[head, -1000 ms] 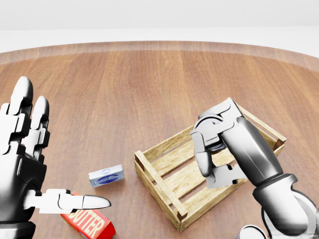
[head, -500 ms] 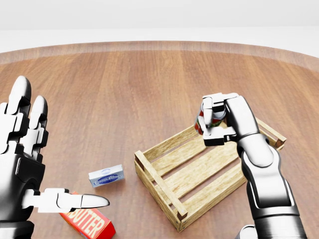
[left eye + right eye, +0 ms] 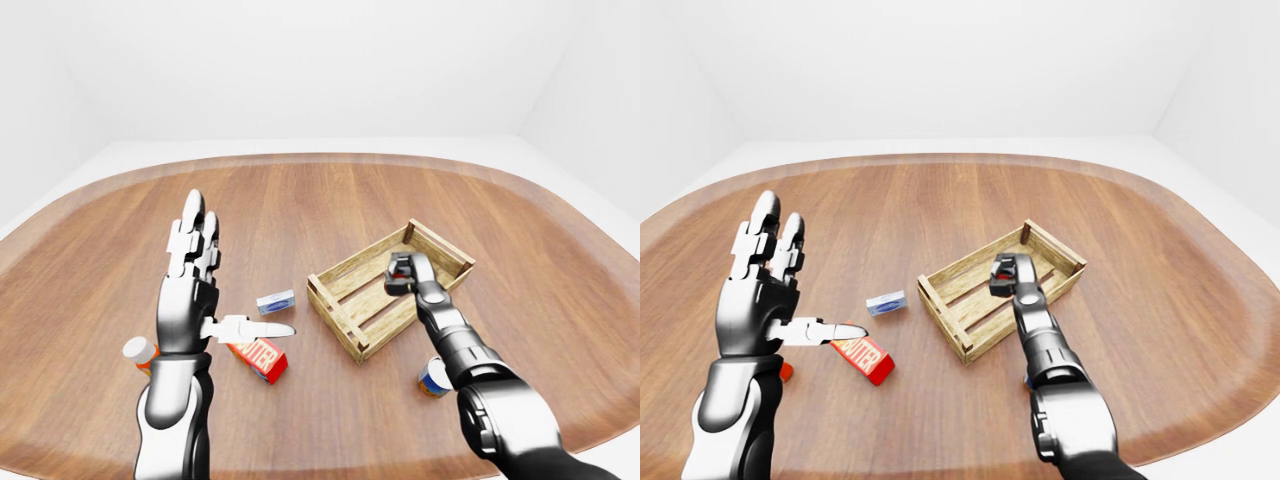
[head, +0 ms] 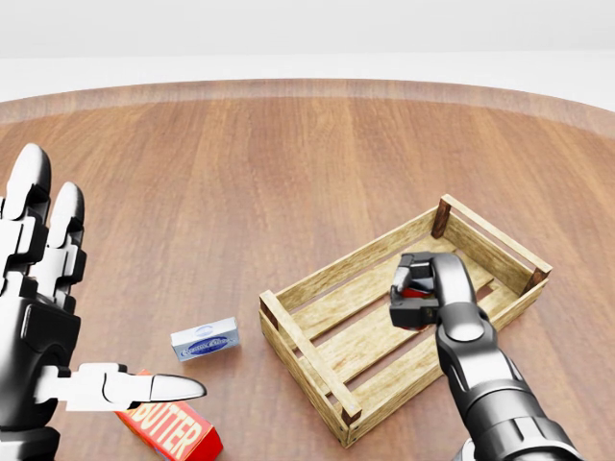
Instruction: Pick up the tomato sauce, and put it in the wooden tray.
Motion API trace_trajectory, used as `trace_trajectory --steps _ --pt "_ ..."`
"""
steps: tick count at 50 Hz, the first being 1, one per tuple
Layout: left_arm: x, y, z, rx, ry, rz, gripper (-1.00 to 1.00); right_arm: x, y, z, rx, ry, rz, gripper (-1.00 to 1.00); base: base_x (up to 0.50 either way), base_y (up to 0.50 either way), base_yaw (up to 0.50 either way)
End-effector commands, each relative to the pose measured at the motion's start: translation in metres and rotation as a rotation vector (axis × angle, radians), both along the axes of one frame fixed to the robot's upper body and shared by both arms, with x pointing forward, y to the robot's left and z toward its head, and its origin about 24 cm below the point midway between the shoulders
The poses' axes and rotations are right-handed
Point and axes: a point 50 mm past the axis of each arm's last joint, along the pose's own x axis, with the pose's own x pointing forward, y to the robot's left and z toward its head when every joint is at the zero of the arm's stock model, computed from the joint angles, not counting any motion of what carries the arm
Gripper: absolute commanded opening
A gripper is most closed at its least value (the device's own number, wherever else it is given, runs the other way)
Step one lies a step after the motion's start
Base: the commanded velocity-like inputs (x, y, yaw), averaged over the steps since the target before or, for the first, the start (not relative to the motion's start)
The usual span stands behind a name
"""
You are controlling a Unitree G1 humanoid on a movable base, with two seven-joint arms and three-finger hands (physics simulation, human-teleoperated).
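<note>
Down into the wooden tray [image 4: 298, 338] comes my right hand [image 4: 423, 293], fingers clamped on the tomato sauce [image 4: 411, 312] (left hand [image 4: 43, 317] spread wide), "BUTTER" box [image 4: 171, 432] beside.

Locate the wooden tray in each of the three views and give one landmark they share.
Left-eye view: wooden tray, right of centre.
Head view: lower right, its rim large in the picture.
Right-eye view: centre.
Shared landmark: the red butter box, to the tray's lower left in every view.

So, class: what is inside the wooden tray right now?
The right hand reaches into the wooden tray, fingers closed around a red object, presumably the tomato sauce. The hand covers most of it, so no label shows. Bare slats fill the remainder.
</note>
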Motion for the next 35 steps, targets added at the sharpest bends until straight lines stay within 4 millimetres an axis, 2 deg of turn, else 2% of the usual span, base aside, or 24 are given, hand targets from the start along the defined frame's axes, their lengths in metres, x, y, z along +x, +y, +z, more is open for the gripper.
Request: trace_trajectory --steps 1,15,35 --pt "-0.0006 0.0005 0.0013 -0.001 -0.006 0.002 1.0 -0.0096 0.0027 -0.0199 -0.163 0.038 -0.045 -1.0 0.0 0.0 0.0" --pt "-0.0005 0.0015 0.0007 -0.002 -0.003 0.004 1.0 -0.0094 0.0082 -0.0209 -0.198 0.031 -0.05 -1.0 0.0 0.0 0.0" --pt "-0.0022 0.0043 0.0065 0.001 -0.03 0.011 1.0 -0.008 0.0125 -0.0207 -0.109 0.044 -0.088 -1.0 0.0 0.0 0.0"
